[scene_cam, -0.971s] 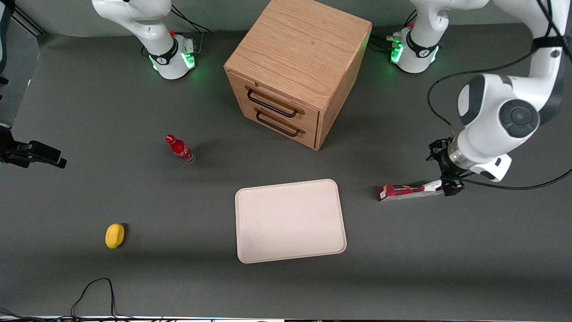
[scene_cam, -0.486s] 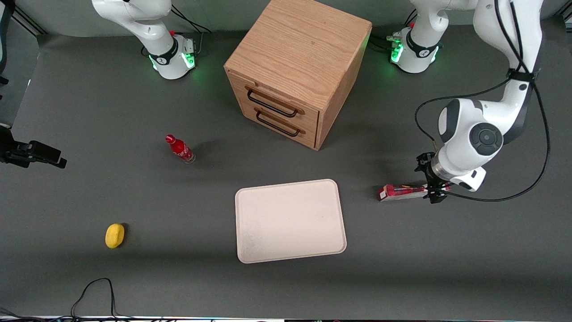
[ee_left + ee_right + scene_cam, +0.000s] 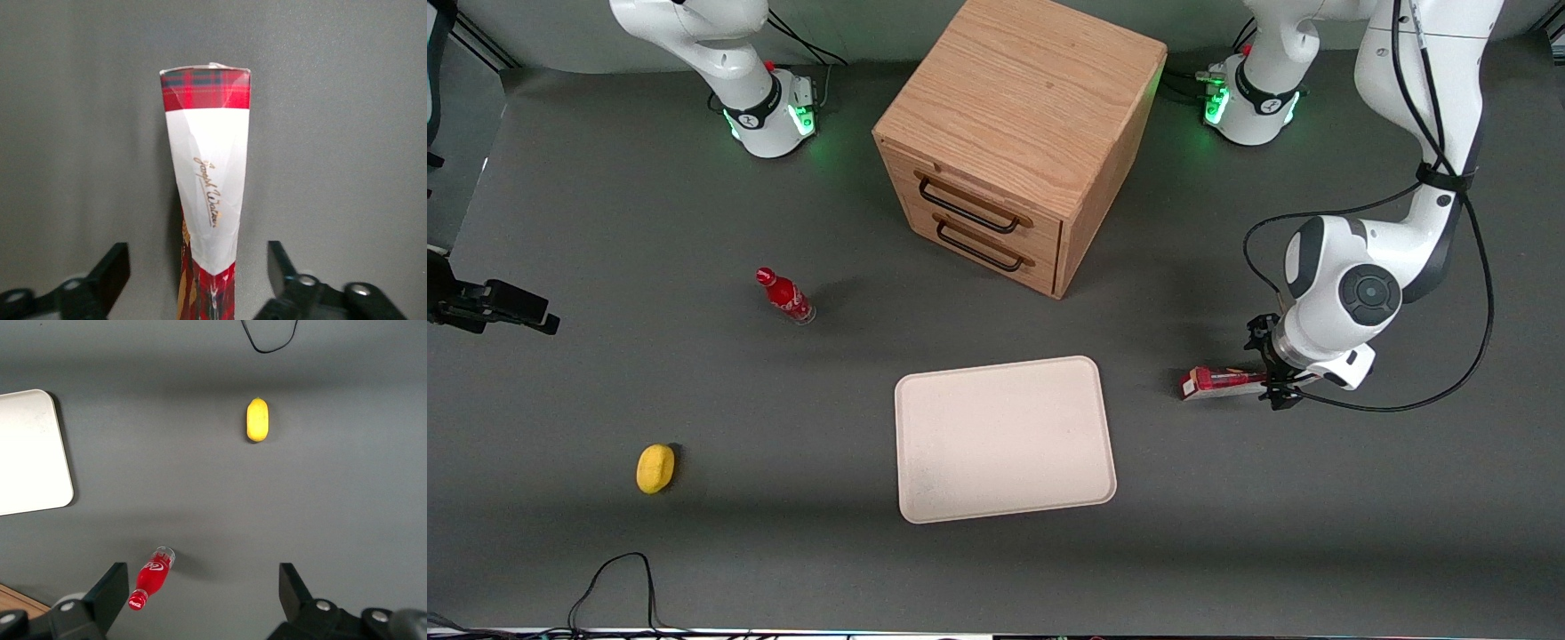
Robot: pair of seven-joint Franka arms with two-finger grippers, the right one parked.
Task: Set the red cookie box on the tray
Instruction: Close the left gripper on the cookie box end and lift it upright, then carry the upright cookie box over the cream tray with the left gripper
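The red cookie box [image 3: 1221, 382] lies on its narrow edge on the dark table, toward the working arm's end, a short way from the beige tray [image 3: 1003, 437]. In the left wrist view the red cookie box [image 3: 208, 193] runs lengthwise between the fingers, with a white panel and a tartan end. My left gripper [image 3: 1273, 377] is down over the box's end farthest from the tray. The gripper [image 3: 200, 277] is open: one finger [image 3: 110, 270] stands on each side of the box, with a gap to it on both sides.
A wooden drawer cabinet [image 3: 1016, 138] stands farther from the front camera than the tray. A small red bottle [image 3: 784, 296] and a yellow lemon-like object [image 3: 655, 468] lie toward the parked arm's end.
The left arm has come down, so the gripper is now lower over the box's end. The box has not moved.
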